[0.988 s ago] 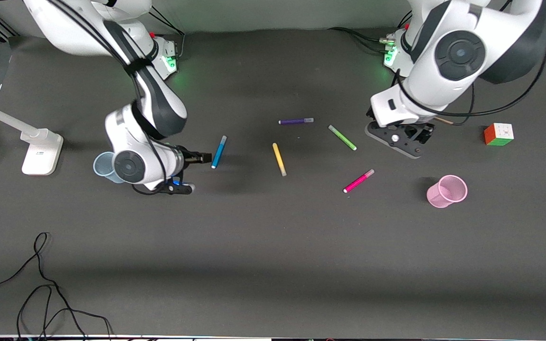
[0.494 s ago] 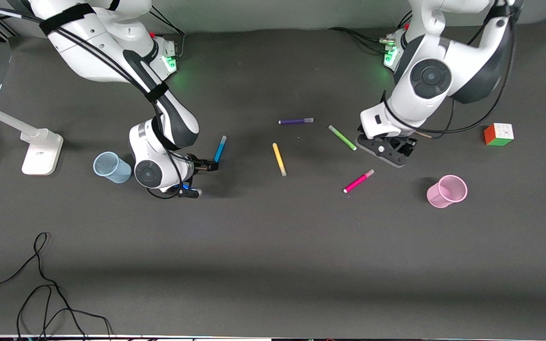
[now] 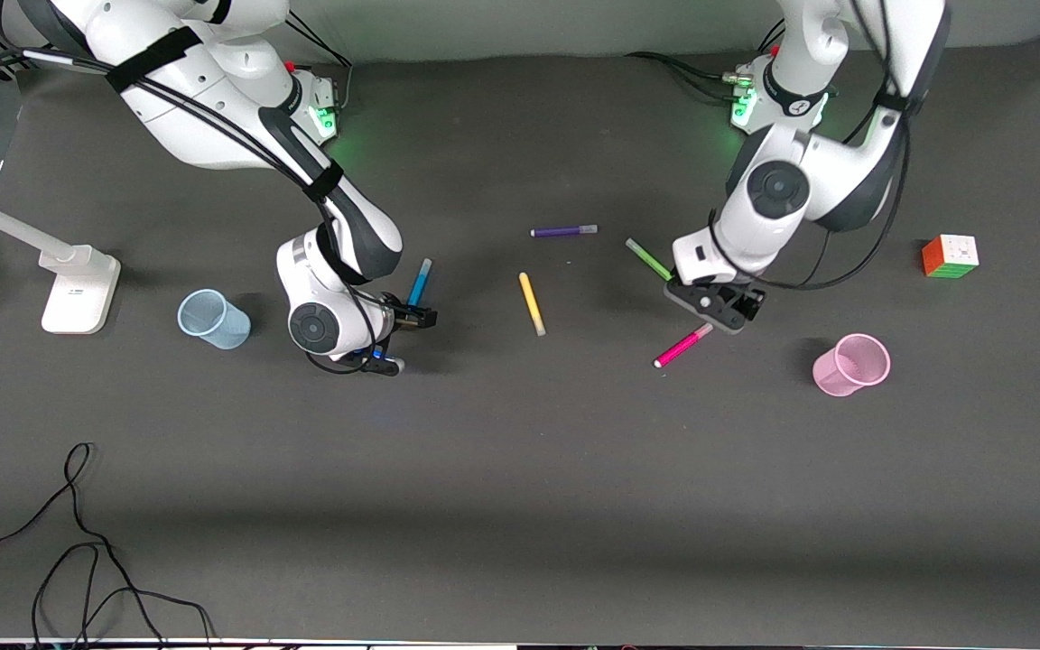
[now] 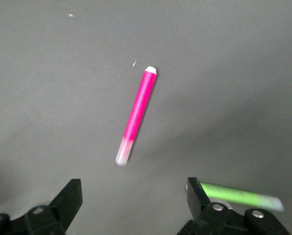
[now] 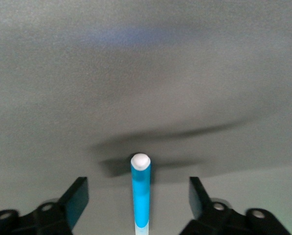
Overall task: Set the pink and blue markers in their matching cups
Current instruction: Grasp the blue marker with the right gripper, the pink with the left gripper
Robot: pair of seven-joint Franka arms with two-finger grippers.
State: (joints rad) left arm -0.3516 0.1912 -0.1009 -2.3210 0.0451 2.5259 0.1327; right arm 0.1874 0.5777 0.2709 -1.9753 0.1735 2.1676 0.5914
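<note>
Blue marker (image 3: 417, 284) lies pale cap toward the bases, between the open right claw (image 3: 413, 318)'s fingers; pink marker (image 3: 682, 345) lies diagonally, cap toward the open left claw (image 3: 726, 314).

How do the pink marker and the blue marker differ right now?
The pink marker lies toward the left arm's end of the table, the blue marker toward the right arm's end. The blue one sits between the open right gripper's fingers; the pink one lies just outside the open left gripper. Both lie flat on the table.
</note>
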